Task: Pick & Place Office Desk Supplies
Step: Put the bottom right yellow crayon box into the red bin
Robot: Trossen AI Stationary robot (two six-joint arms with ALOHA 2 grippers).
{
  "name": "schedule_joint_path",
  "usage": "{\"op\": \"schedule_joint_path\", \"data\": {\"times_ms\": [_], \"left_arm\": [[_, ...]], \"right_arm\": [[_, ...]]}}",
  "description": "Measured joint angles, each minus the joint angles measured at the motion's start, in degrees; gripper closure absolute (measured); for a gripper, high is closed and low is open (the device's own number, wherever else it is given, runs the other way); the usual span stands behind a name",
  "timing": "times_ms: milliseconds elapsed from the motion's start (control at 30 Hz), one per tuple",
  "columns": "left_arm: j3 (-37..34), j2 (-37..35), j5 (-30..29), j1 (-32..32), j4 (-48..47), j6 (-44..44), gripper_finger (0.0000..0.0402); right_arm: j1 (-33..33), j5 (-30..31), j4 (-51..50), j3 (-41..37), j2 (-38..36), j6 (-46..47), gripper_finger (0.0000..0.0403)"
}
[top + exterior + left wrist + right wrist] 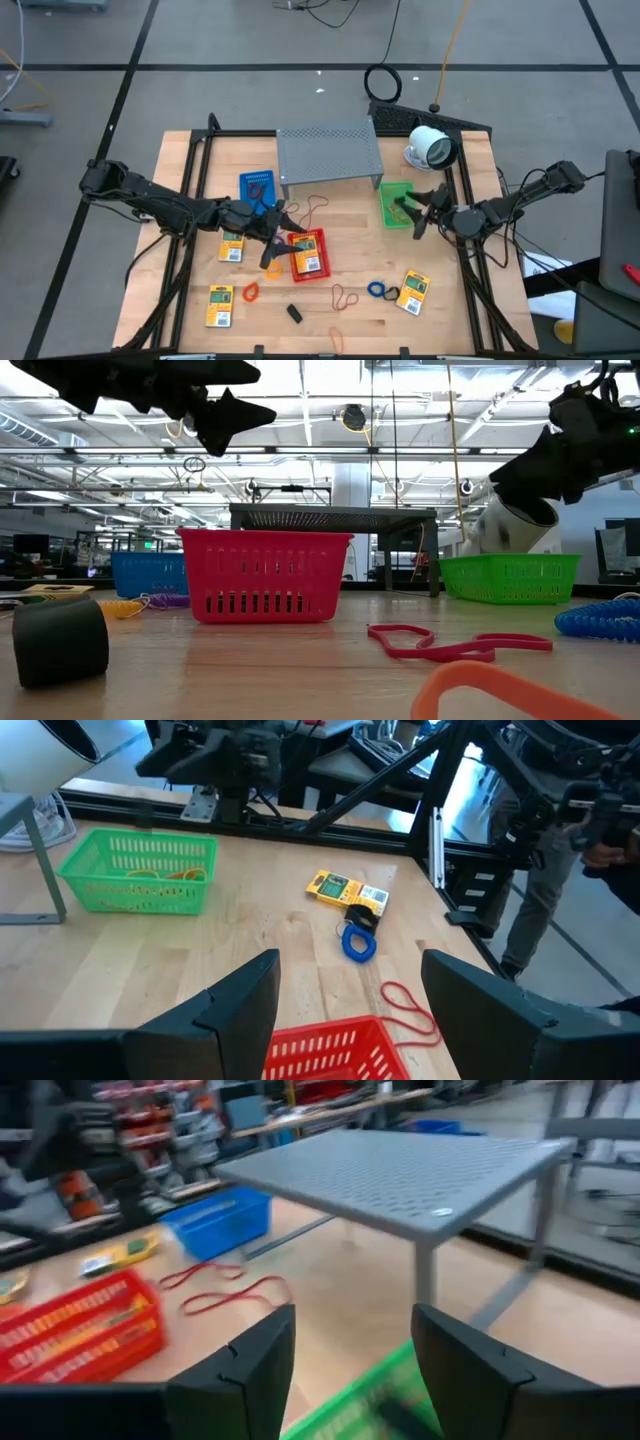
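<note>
No legible text or labels.

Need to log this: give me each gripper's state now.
Left gripper: open, empty, over the red basket.
Right gripper: open, empty, over the green basket.

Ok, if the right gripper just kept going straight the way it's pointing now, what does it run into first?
Most likely the grey perforated shelf. The right gripper, jaws open, hovers over the green basket and points across it toward the shelf's near leg. Depth is unclear, so it may pass under the top.
</note>
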Motion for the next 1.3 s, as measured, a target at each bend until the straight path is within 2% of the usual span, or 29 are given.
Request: {"op": "schedule_joint_path", "data": {"times_ms": [133, 267, 367, 500, 567, 633, 700, 867, 1067, 1300], "left_arm": [[0.00, 0.00, 0.00, 0.01, -0.34, -0.03, 0.0147], [0.00, 0.00, 0.00, 0.02, -0.34, -0.45, 0.0147], [0.00, 0.00, 0.00, 0.02, -0.34, 0.47, 0.0147], [0.00, 0.00, 0.00, 0.02, -0.32, 0.68, 0.0147], [0.00, 0.00, 0.00, 0.02, -0.32, 0.84, 0.0147], [0.00, 0.00, 0.00, 0.02, -0.32, 0.83, 0.0147], [0.00, 0.00, 0.00, 0.02, -0.40, 0.83, 0.0147], [0.00, 0.00, 0.00, 0.02, -0.81, 0.41, 0.0147], [0.00, 0.00, 0.00, 0.02, -1.17, 0.92, 0.0147], [0.00, 0.00, 0.00, 0.02, -1.15, 2.03, 0.0147]], "right_arm": [[-0.06, 2.92, -0.52, 0.00, -0.02, 3.05, 0.0224], [-0.05, -2.28, 0.83, 0.00, 0.00, -0.53, 0.0231], [0.02, -9.30, 5.20, 0.00, 0.06, -3.15, 0.0234], [0.17, -26.41, 12.82, 0.00, 1.72, -8.18, 0.0231], [1.14, -32.59, 16.27, 0.00, 3.52, -8.93, 0.0230], [2.94, -33.08, 17.17, 0.00, 5.62, -8.52, 0.0230], [4.84, -30.75, 15.75, 0.00, 7.90, -5.78, 0.0231], [9.60, -23.90, 9.17, 0.00, 14.72, 7.99, 0.0229], [14.05, -24.16, 8.86, 1.20, 22.07, 18.40, 0.0231], [17.09, -27.70, 8.45, 9.50, 27.56, 16.70, 0.0231]]}}
